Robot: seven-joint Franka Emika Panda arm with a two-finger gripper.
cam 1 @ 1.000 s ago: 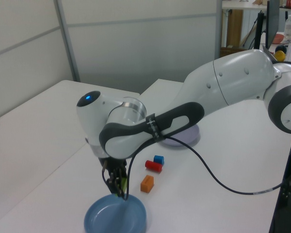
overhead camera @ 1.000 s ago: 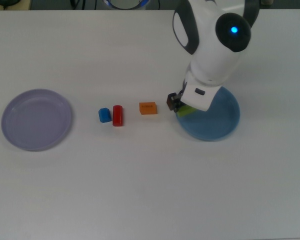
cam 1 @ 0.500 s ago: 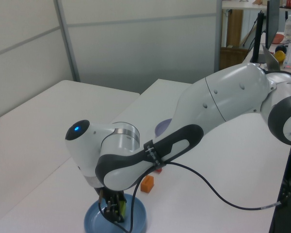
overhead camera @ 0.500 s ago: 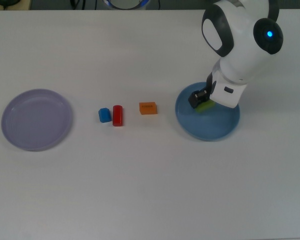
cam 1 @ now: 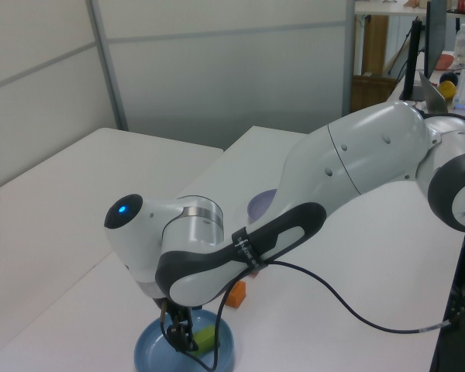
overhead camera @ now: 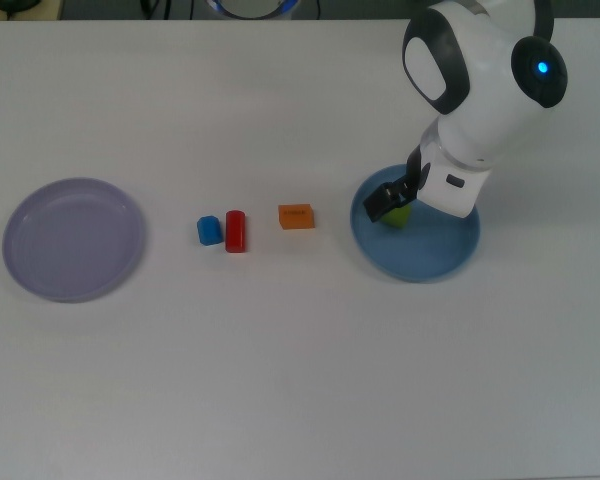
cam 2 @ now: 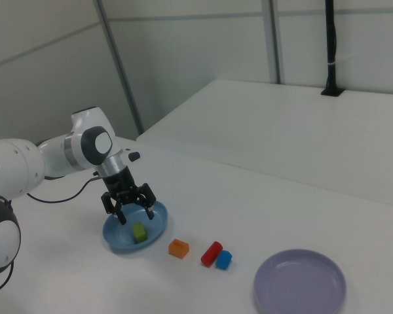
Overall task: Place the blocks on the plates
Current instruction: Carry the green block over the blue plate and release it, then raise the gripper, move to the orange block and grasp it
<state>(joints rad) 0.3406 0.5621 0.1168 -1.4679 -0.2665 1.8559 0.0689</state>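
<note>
released since before – green block (cam 2: 139, 231) on blue plate (cam 2: 158, 223), under spread claw (cam 2: 133, 212)

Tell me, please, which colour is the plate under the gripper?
Light blue. The plate under the gripper shows best in the top view.

The arm (cam 1: 349, 163) bends low over the table, wrist turned down, its gripper (cam 2: 133, 211) pointing downward with its 2 fingers (cam 2: 120, 214) spread wide apart.
</note>
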